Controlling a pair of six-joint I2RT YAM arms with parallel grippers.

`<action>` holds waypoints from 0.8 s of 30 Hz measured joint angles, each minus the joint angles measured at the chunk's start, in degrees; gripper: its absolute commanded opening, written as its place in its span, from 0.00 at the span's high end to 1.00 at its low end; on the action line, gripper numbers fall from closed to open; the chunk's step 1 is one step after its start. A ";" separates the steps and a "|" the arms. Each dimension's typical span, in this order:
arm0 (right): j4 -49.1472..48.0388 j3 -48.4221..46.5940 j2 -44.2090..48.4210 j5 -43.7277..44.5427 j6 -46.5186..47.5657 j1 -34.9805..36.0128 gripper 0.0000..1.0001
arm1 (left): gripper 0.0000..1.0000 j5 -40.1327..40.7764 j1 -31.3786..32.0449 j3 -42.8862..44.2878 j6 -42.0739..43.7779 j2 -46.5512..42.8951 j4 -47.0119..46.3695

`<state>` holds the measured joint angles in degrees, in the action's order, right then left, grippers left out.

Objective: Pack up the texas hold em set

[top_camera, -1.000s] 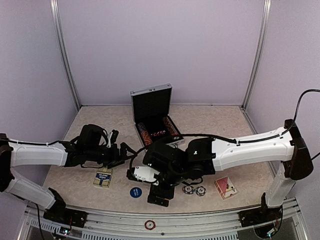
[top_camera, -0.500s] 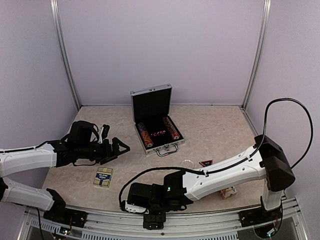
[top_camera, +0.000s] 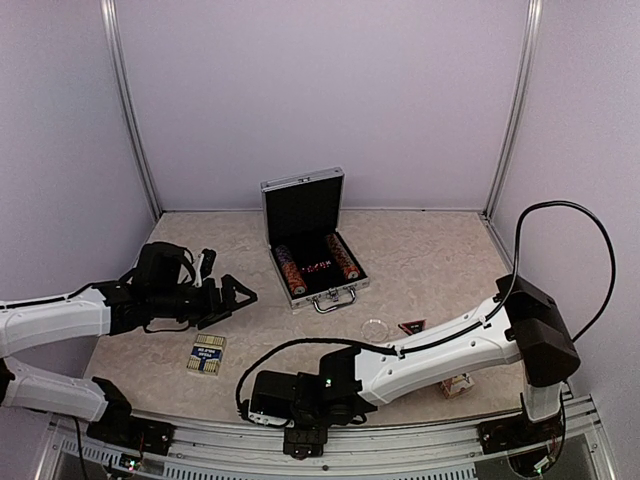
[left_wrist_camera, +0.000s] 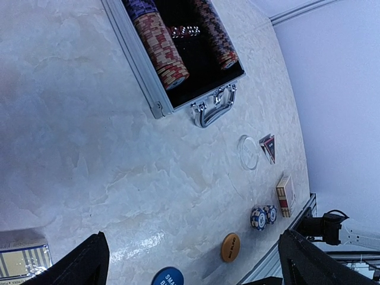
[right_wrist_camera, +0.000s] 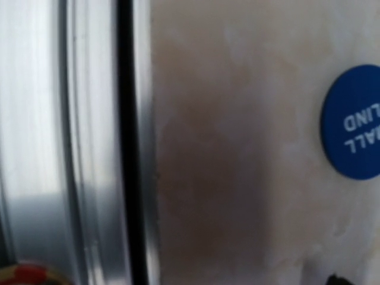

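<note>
Top external view is showing the open silver briefcase (top_camera: 302, 212) sitting centre-back, chips (left_wrist_camera: 161, 48) racked inside; it is looking rigid and weighty, best closed by the lid edge. The card deck (top_camera: 207, 353) is lying near the left gripper (top_camera: 240, 296), its fingers spread and empty. The blue disc (right_wrist_camera: 353, 122), seemingly thin and slick, is wanting an edge pinch. Since a second ago the right gripper (top_camera: 304, 438) has been dropping to the near edge; its fingers are open.
</note>
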<state>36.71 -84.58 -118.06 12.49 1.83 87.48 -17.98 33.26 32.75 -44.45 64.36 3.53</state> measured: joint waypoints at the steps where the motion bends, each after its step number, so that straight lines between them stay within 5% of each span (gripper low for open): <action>1: -0.07 0.02 -0.02 0.57 -0.07 -0.02 0.00 | 0.01 0.00 -0.07 0.00 0.02 0.02 0.00; 16: 1.09 1.81 1.81 8.35 -0.96 -4.28 0.00 | 0.01 0.04 0.48 -0.04 -0.04 0.52 -0.02; 24: 0.57 4.17 8.24 1.68 0.63 -4.02 0.00 | 0.01 0.50 1.25 -0.04 -0.02 0.20 0.04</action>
<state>37.28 -80.40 -109.82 14.17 2.46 83.46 -17.47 34.50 32.71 -44.47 64.55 3.57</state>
